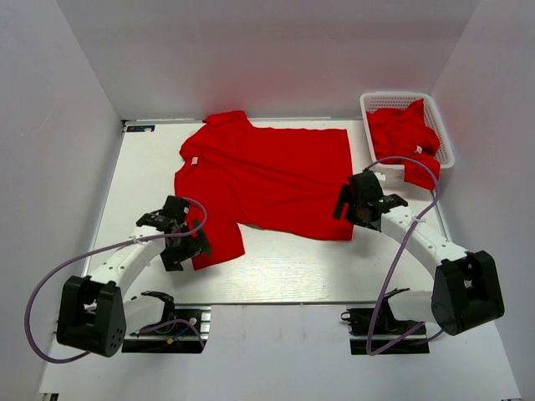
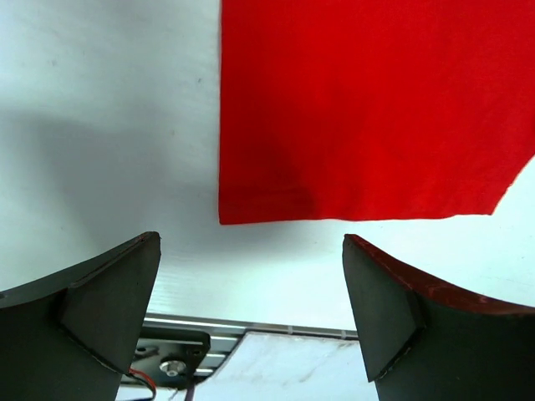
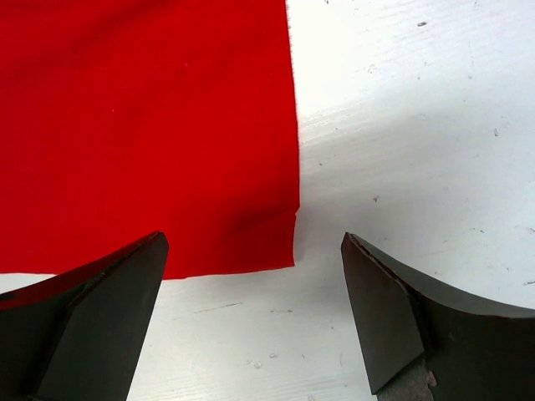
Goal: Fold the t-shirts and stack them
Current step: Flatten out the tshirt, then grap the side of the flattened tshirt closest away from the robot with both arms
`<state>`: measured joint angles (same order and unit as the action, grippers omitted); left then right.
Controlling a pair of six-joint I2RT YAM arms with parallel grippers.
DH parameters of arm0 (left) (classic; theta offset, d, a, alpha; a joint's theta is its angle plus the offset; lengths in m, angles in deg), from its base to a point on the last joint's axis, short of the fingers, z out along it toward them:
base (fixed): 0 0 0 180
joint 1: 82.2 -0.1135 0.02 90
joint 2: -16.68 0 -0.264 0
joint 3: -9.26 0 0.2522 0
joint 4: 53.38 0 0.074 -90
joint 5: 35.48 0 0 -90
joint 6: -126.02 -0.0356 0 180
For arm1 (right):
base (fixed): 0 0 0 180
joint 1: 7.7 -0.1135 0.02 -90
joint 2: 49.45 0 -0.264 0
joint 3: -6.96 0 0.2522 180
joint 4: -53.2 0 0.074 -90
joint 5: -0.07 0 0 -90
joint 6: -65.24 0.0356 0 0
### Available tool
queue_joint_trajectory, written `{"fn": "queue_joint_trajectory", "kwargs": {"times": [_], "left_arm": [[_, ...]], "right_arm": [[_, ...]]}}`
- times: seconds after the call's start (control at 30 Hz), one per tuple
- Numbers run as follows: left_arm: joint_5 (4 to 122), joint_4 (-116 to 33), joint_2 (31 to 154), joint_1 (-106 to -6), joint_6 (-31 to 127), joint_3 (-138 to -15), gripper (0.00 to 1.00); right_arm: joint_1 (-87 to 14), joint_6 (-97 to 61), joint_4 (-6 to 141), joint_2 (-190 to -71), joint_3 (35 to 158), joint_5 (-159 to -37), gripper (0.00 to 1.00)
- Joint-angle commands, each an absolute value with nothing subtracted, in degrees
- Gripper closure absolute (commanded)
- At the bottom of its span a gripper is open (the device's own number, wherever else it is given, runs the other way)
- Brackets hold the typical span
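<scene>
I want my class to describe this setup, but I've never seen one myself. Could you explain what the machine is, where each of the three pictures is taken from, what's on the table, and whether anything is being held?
These are two robot arms bolted at the table's near edge: the left arm and the right arm. The wide picture comes from a fixed camera above and behind them. The other two come from a camera on each wrist, so the dark shapes at the bottom are that arm's own jaws. On the white table one red t-shirt lies spread out, with a small white label at its collar. More red t-shirts are bunched in a white basket at the far right. Both pairs of jaws stand open near the spread shirt's edges and hold nothing.
</scene>
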<state>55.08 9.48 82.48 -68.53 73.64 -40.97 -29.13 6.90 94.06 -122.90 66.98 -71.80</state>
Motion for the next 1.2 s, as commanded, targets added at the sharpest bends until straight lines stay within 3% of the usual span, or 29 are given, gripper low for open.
{"fn": "queue_joint_trajectory", "kwargs": {"times": [0.0,0.3,0.4,0.47,0.6,0.63,0.7,0.73,0.87,1.17], "left_arm": [[54.08,10.57,83.81,-68.05,77.23,-41.42,0.00],[51.36,7.59,86.12,-68.05,79.61,-40.19,0.10],[52.84,4.69,88.83,-68.05,79.61,-39.57,0.19],[53.63,3.19,90.50,-68.05,79.61,-38.43,0.35],[55.93,0.02,91.13,-67.53,79.61,-35.80,0.50],[55.93,-0.59,91.13,-67.53,79.61,-35.79,0.61],[55.93,-0.59,91.13,-67.53,79.61,-34.57,0.67],[55.93,-0.59,91.13,-67.53,79.61,-34.56,0.78],[55.32,-1.64,91.13,-67.53,79.61,-33.42,1.00],[54.62,1.94,84.36,-67.53,78.56,-33.42,1.00]], "right_arm": [[-28.79,8.72,94.65,-121.70,66.68,-69.63,0.10],[-28.88,7.50,94.65,-124.25,67.65,-69.81,0.10],[-28.70,7.23,94.56,-125.04,67.56,-69.81,0.10],[-28.53,7.15,94.56,-125.39,67.56,-69.80,0.10],[-28.70,6.97,94.83,-125.92,67.48,-69.89,0.10],[-28.62,6.80,94.83,-125.83,67.48,-69.89,0.10],[-28.70,6.80,94.83,-125.48,67.30,-69.63,0.10],[-28.44,6.79,94.65,-125.22,67.04,-69.54,0.10],[-28.44,6.97,95.26,-124.51,66.34,-69.02,0.10],[-28.35,8.46,97.03,-123.72,65.37,-68.22,0.10]]}}
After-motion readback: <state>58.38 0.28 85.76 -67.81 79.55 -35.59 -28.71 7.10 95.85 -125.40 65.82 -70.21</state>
